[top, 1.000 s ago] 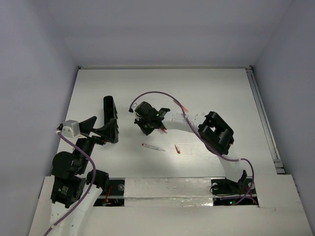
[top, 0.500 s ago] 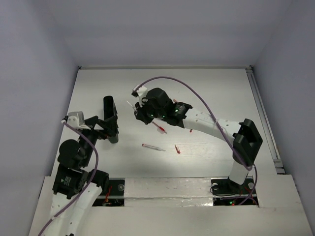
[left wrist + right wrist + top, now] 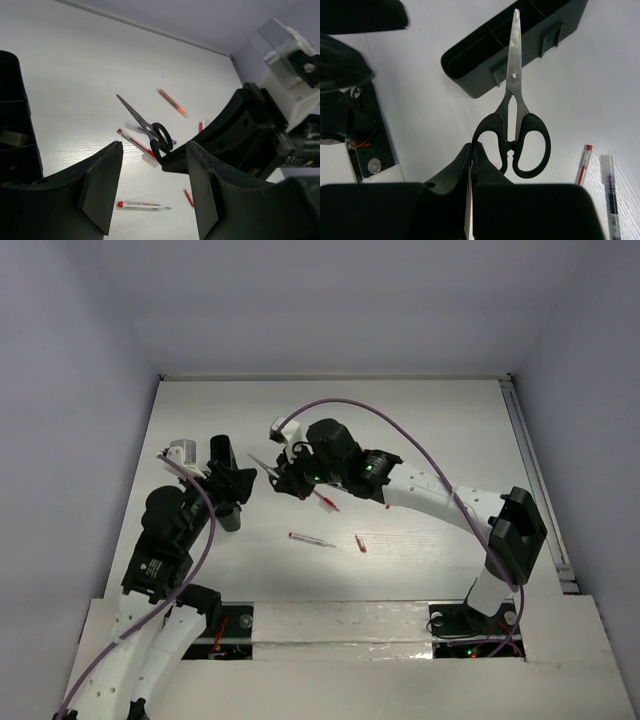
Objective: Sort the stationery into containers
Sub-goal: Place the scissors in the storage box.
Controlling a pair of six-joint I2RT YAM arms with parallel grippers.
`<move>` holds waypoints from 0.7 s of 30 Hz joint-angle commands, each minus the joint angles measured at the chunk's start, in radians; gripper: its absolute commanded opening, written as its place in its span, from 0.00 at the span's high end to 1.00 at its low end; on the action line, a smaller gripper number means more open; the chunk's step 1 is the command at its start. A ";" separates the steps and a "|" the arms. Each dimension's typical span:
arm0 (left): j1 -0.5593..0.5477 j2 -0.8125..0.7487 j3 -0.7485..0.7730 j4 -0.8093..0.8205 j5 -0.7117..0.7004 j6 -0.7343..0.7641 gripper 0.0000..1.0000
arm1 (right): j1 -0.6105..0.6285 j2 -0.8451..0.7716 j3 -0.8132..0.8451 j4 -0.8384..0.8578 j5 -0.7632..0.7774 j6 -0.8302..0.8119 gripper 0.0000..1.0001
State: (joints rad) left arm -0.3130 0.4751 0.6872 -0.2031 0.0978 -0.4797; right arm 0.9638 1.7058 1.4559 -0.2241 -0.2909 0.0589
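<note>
My right pincer (image 3: 471, 150) is clamped on the scissors (image 3: 512, 115) by one handle loop, with the closed blades pointing toward the black box (image 3: 470, 70). My left pincer (image 3: 154, 150) hangs just beside that box, fingers apart.

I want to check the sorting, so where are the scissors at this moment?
In the top view the scissors are left of centre, held by one handle in the right gripper, blades pointing toward the black box.
</note>
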 commanded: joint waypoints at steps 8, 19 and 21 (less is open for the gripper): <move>-0.005 0.154 -0.017 0.136 0.045 -0.069 0.49 | 0.018 -0.052 0.021 0.052 -0.076 -0.016 1.00; -0.005 0.215 -0.029 0.197 0.046 -0.092 0.65 | 0.049 -0.031 0.050 0.065 -0.105 -0.022 1.00; -0.005 0.208 -0.034 0.214 0.048 -0.096 0.83 | 0.049 -0.031 0.043 0.071 -0.103 -0.022 1.00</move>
State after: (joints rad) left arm -0.3130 0.6910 0.6655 -0.0734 0.1307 -0.5621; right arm 1.0023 1.6840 1.4586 -0.2184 -0.3630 0.0555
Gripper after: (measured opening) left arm 0.253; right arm 0.022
